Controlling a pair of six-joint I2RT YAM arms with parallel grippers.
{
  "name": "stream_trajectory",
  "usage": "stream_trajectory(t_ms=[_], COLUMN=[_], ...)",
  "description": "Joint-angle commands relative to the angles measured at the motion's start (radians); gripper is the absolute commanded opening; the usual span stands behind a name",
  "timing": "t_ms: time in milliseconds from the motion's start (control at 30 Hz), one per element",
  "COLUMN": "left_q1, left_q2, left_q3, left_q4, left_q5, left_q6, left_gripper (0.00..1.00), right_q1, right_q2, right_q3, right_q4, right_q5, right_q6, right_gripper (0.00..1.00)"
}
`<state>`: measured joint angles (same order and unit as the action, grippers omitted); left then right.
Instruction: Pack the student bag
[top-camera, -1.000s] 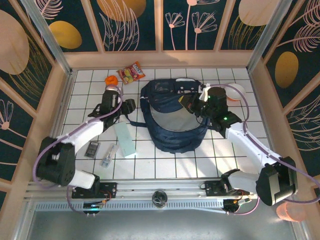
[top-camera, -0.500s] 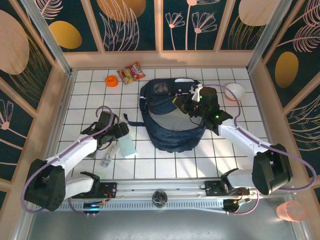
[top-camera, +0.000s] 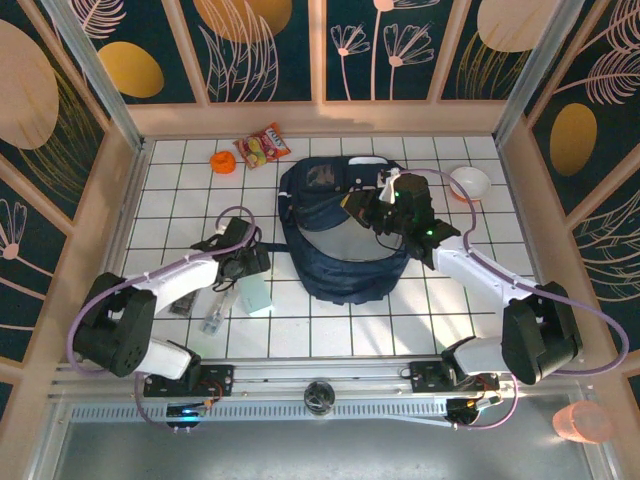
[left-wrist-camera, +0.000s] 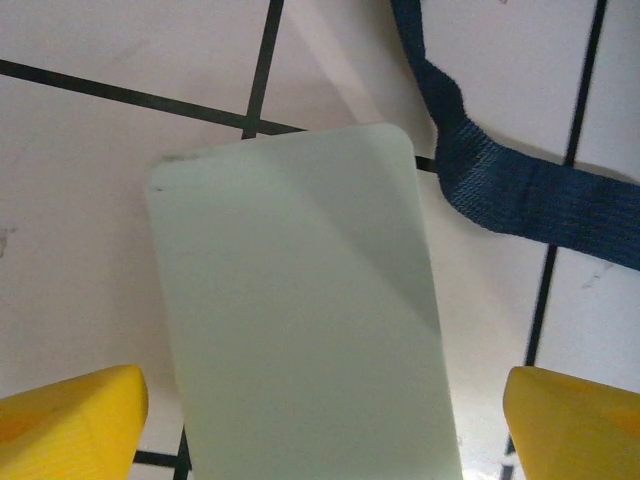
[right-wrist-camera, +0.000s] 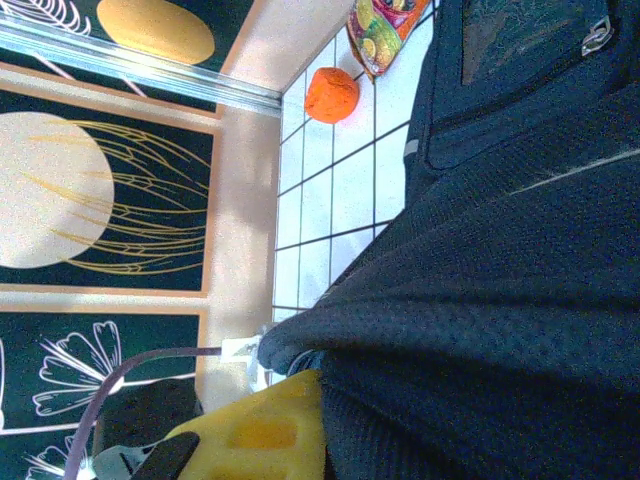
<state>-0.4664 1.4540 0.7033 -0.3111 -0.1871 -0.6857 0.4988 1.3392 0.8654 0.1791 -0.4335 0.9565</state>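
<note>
You lose the pale green case (left-wrist-camera: 300, 310) at the left wrist view's bottom edge. Student bag (right-wrist-camera: 500, 300) fabric hides one finger of your right tool (top-camera: 370, 207). The small items (top-camera: 213, 315) beside your left arm (top-camera: 175, 276) are too small to identify.

Snack packet (top-camera: 262, 146) and small orange object (top-camera: 222, 161) lie at 11 o'clock on the tiled table (top-camera: 330, 325). White bowl (top-camera: 469, 182) at 2 o'clock. Pale green flat case (top-camera: 255, 296) at 8 o'clock.

**Your left hand (top-camera: 243, 265) returns to the pale green case (top-camera: 256, 297)**
Within a second it pulled back from farther out on the tabletop (top-camera: 330, 325), settled over the case and spread its fingers wide, while your right hand (top-camera: 372, 208) edged leftward across the student bag (top-camera: 345, 262).
</note>
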Motion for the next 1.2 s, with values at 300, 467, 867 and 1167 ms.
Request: stream_trajectory(t_ms=[300, 467, 867, 1167], left_q1=[-0.006, -0.005, -0.005, -0.005], left_q2=[0.092, -0.028, -0.264, -0.238], left_q3=[0.05, 0.062, 0.143, 0.194], left_q4=[0.044, 0.036, 0.106, 0.247], left_q5=[-0.075, -0.012, 0.218, 0.302], left_q6=[-0.016, -0.092, -0.304, -0.404], left_gripper=[0.58, 0.44, 0.4, 0.42], right_q1=[0.022, 0.03, 0.113, 0.136], right_q2=[0.006, 0.024, 0.044, -0.166], right_q3=[0.042, 0.026, -0.034, -0.07], right_q4=[0.045, 0.062, -0.041, -0.385], right_q5=[-0.005, -0.024, -0.146, -0.151], right_q6=[-0.012, -0.015, -0.065, -0.161], right_gripper=[0.0, 0.12, 0.56, 0.59])
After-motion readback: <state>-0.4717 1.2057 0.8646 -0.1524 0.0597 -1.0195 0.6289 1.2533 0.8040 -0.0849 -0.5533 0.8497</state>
